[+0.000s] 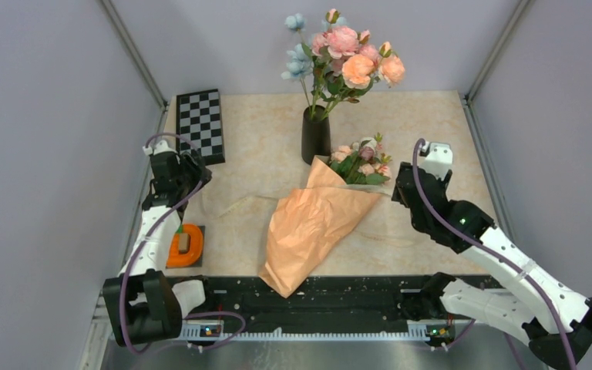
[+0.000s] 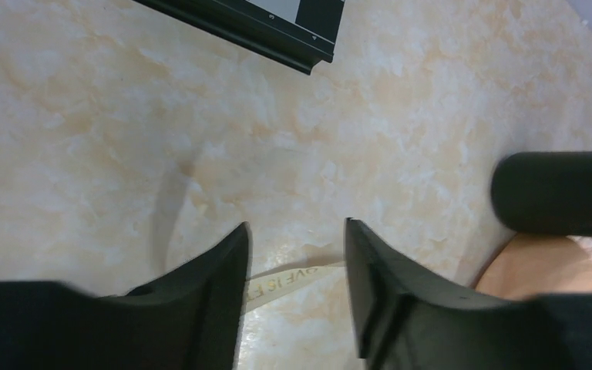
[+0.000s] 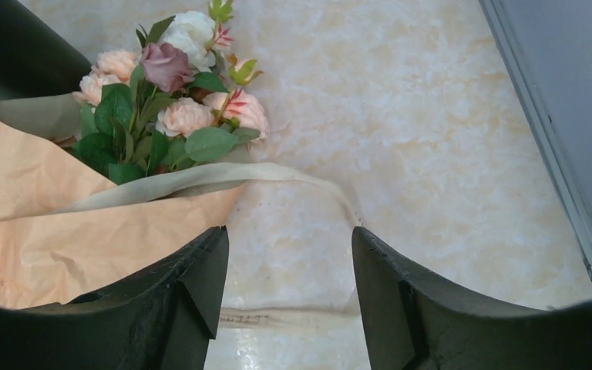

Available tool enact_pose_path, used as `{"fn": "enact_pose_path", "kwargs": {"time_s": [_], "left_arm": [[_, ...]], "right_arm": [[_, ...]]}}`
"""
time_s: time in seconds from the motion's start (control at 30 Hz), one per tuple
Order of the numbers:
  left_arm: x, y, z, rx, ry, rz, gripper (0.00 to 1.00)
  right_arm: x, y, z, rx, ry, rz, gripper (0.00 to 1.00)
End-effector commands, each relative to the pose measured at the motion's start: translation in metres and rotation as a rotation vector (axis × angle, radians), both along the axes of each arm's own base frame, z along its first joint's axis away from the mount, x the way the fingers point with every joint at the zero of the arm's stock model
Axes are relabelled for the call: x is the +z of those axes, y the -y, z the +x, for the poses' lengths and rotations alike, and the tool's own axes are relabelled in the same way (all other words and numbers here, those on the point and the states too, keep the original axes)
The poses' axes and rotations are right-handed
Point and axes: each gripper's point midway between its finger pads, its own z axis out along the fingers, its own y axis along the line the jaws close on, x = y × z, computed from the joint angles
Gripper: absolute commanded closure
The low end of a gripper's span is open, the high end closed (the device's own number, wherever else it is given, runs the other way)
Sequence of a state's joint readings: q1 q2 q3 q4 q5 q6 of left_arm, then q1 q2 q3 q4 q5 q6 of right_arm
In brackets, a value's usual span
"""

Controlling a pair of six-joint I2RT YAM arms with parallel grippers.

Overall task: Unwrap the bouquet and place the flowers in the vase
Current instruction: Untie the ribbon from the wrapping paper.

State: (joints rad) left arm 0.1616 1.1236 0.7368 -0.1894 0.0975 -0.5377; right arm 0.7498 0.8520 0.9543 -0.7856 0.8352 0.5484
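The bouquet (image 1: 320,223) is lying on its side in the middle of the table (image 1: 432,131), with the flowers (image 1: 362,163) pointing to the back and resting just beside the vase (image 1: 315,139). The left gripper (image 2: 297,231) is hovering over bare table near the checkerboard (image 1: 202,123), its fingers a little apart and holding nothing. The right gripper (image 3: 289,239) is hanging at the right of the bouquet, fingers wide and holding nothing too. A loose ribbon (image 3: 293,171) is trailing from the paper and passing under both grippers.

Several things are looking risky to me. The vase is already carrying a taller bunch (image 1: 351,62), so it is probably top-heavy, and any pull on the paper toward the back is likely pushing against it and tipping it. The ribbon may be catching on a finger and dragging the whole bouquet. The neck is also looking crowded, so new stems may be jamming there
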Motion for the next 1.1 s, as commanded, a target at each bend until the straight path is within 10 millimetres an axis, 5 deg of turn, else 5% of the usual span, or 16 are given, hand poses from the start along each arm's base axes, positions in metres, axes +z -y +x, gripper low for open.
{"fn": "enact_pose_path", "kwargs": {"time_s": [0.0,0.13,0.37,0.73,1.07], "left_arm": [[0.017,0.0,0.002,-0.01,0.032,0.003,0.37],[0.023,0.007,-0.003,-0.064,0.028,0.007,0.05],[0.018,0.055,-0.019,-0.304,0.026,-0.11,0.01],[-0.016,0.132,-0.058,-0.566,-0.037,-0.195,0.01],[-0.017,0.181,-0.069,-0.749,-0.016,-0.261,0.01]], "right_arm": [[0.001,-0.014,0.001,0.05,0.011,0.058,0.35],[-0.009,-0.045,0.011,0.189,-0.029,0.069,0.28],[-0.051,-0.075,0.037,0.337,-0.142,0.205,0.29],[-0.11,-0.026,0.071,0.064,-0.17,0.517,0.38],[-0.146,-0.021,0.09,-0.079,-0.119,0.675,0.44]]}}
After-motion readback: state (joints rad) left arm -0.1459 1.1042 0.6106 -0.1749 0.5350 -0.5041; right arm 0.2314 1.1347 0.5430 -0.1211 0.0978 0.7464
